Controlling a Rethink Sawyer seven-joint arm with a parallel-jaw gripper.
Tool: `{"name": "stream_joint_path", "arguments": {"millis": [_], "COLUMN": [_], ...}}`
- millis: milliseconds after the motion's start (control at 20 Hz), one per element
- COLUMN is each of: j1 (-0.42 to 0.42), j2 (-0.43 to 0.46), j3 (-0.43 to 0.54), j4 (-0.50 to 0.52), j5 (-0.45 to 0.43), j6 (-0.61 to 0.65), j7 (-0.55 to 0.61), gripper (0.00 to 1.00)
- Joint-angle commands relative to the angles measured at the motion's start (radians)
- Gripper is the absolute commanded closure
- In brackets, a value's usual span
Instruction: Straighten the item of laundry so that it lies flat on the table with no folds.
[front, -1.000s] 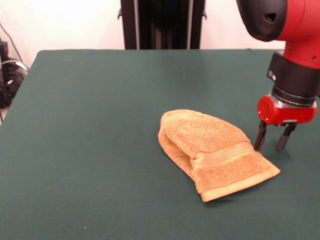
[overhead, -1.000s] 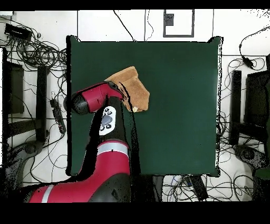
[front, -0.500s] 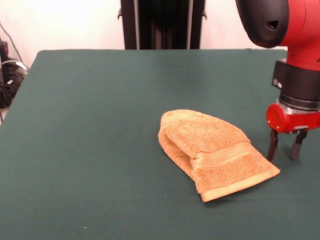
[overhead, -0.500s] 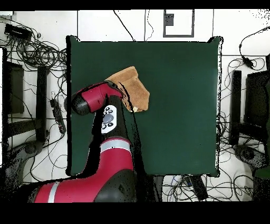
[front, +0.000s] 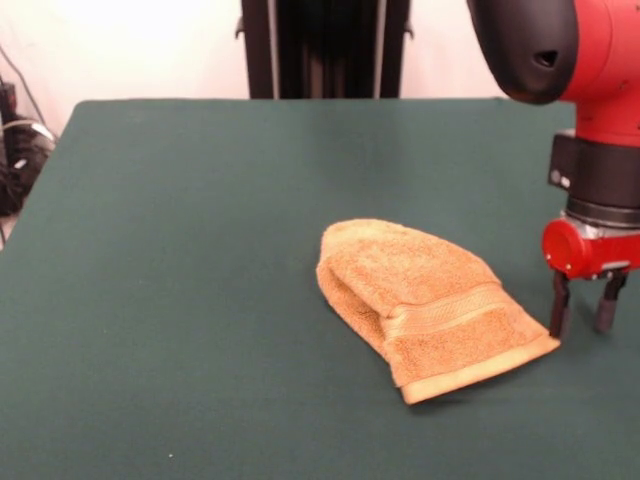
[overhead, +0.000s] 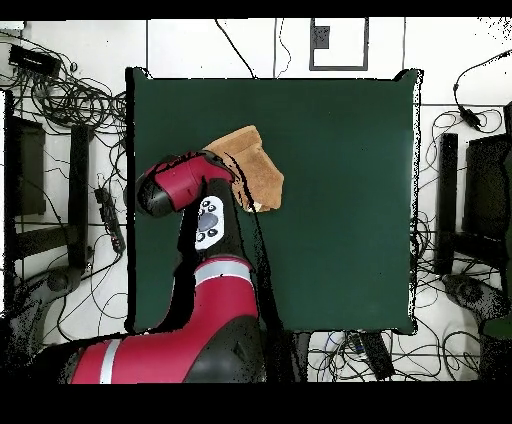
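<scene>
Towel (front: 425, 305) sits folded over on itself, a rumpled tan wedge right of centre on your green table (front: 180, 250), its striped band and hemmed edge facing the camera. Your gripper (front: 583, 310) hangs just beside the towel's right-hand corner, fingers apart and pointing down, holding nothing. From overhead, the red arm (overhead: 195, 190) covers one side of the towel (overhead: 255, 170).

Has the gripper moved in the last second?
Yes. In the front view the gripper moved right and nearer, along the towel edge to its near-right corner.
</scene>
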Motion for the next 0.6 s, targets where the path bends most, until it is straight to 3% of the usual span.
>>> {"name": "stream_joint_path", "arguments": {"millis": [50,400,600], "j1": [0.030,0.041,0.048], "j2": [0.036,0.034,0.059], "j3": [0.070,0.054,0.044], "j4": [-0.047,-0.059,-0.085], "j5": [-0.046,-0.054,-0.059], "j6": [0.155,0.199,0.292], "j7": [-0.089,-0.088,-0.120], "gripper": [0.00,0.00,0.00]}}
